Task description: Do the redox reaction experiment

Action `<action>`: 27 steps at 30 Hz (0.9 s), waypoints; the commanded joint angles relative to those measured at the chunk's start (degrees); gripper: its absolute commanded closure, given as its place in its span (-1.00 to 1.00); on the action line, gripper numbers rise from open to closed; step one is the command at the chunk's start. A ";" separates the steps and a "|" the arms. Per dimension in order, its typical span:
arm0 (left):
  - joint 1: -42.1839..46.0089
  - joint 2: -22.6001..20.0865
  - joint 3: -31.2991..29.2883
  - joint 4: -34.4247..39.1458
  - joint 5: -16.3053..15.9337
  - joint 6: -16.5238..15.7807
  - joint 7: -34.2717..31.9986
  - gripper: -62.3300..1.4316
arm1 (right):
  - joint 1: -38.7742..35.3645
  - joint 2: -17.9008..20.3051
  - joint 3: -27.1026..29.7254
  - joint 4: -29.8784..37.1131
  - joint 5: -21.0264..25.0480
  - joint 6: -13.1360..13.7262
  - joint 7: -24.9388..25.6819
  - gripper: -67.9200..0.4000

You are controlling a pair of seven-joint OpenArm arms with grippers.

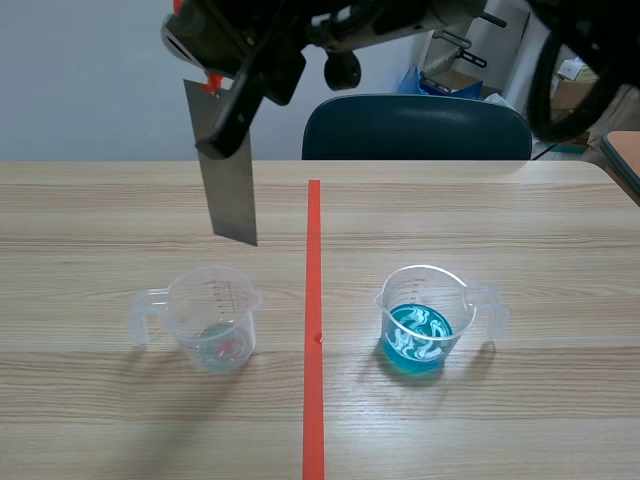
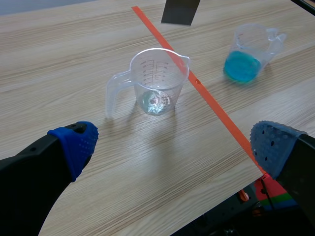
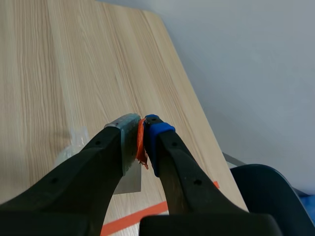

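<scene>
A: Where is the metal strip (image 1: 230,185)?

B: In the air. The right gripper (image 1: 222,120), whose arm crosses the top of the scene view from the right, is clamped on the orange-red piece at the strip's upper end, and the grey strip hangs down from it, slightly tilted.

A: So the fingers are closed on it?

B: Yes. The right wrist view shows the orange-red piece pinched between the two fingers.

A: And is the strip near the cups?

B: Its lower end hangs above the table (image 1: 110,210), left of the orange-red tape line (image 1: 314,300) and on the far side of the clear measuring cup (image 1: 213,318). It does not touch that cup.

A: What is in the clear cup?

B: Something small shows at the bottom, but I cannot tell what it is. Its handle points away from the tape.

A: The other cup?

B: The cup of blue liquid (image 1: 425,320) stands upright on the right of the tape, well apart from the clear one, with its handle also pointing away from the tape.

A: The left gripper (image 2: 174,145)?

B: Its fingers are spread wide with nothing between them, on the near side of the clear cup and apart from it

A: Anything else?

B: A dark chair (image 1: 415,128) stands behind the table's far edge
</scene>
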 commanded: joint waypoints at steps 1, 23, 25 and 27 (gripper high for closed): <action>0.11 0.15 -0.46 1.29 -0.37 -0.11 -0.72 -1.00 | -0.26 2.32 1.33 1.40 0.09 -0.31 2.14 0.97; 0.11 0.15 -0.46 1.29 -0.37 -0.11 -0.15 -1.00 | -15.85 32.02 16.94 8.02 6.91 1.86 17.46 0.97; 0.11 0.15 -0.46 1.29 -0.37 -0.11 -0.13 -1.00 | -17.07 34.49 17.88 8.41 6.91 1.99 18.62 0.97; 0.11 0.15 -0.46 1.29 -0.37 -0.11 -0.15 -1.00 | -18.12 36.79 18.78 8.74 6.91 2.03 19.43 0.97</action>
